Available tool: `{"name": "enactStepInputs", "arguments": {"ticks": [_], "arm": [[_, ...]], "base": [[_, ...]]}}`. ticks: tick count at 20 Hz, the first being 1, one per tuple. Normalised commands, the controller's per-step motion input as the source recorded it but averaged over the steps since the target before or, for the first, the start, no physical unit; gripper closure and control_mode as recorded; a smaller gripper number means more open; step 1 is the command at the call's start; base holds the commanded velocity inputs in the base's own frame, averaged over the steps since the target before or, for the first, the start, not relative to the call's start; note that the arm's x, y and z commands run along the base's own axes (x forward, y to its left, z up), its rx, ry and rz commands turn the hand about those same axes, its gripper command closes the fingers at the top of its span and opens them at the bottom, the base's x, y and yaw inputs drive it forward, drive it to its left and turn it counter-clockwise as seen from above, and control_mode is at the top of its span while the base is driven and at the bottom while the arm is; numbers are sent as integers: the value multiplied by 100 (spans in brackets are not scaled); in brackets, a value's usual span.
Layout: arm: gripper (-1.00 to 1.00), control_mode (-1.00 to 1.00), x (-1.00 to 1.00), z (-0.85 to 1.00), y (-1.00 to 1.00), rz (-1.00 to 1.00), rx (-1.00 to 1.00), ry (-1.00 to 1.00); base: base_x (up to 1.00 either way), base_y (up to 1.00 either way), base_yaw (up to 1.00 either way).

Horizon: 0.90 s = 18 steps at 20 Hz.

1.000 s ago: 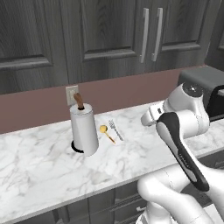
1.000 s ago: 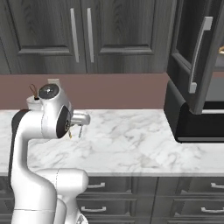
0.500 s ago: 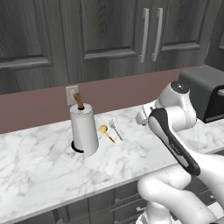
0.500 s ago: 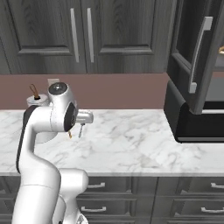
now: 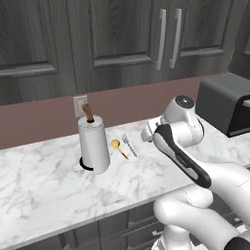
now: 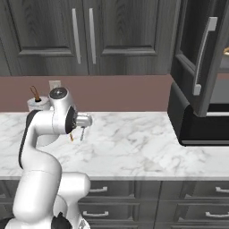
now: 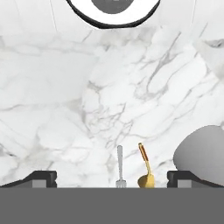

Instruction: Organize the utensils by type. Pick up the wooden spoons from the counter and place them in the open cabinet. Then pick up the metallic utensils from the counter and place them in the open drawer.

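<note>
1. Left base view: silver fork (image 5: 129, 144) and gold spoon (image 5: 118, 148) lie side by side on the bench (image 5: 44, 190), beside the paper-towel roll (image 5: 94, 144).
2. Right base view: arm raised above them; cabinet (image 6: 201, 58) open at right.
3. Hand view: fingers (image 7: 111, 178) spread wide, empty, above both utensils. Metallic step seemingly underway; next, descend and close on one.

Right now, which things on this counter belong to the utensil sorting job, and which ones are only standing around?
Belong to the job:
silver fork
gold spoon
counter
open cabinet

Only standing around:
paper towel roll
toaster
wall outlet
</note>
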Motion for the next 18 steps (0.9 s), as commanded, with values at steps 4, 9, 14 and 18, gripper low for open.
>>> {"name": "enactStepInputs", "arguments": {"ticks": [4,9,14,18], "arm": [[-100,-100,35,-28,31,3,0,1],[-100,-100,36,-29,19,3,0,3],[-100,-100,32,-31,12,3,0,4],[-100,-100,28,-18,11,4,0,0]], "base": [[0,0,0],[0,0,0],[0,0,0],[0,0,0]]}}
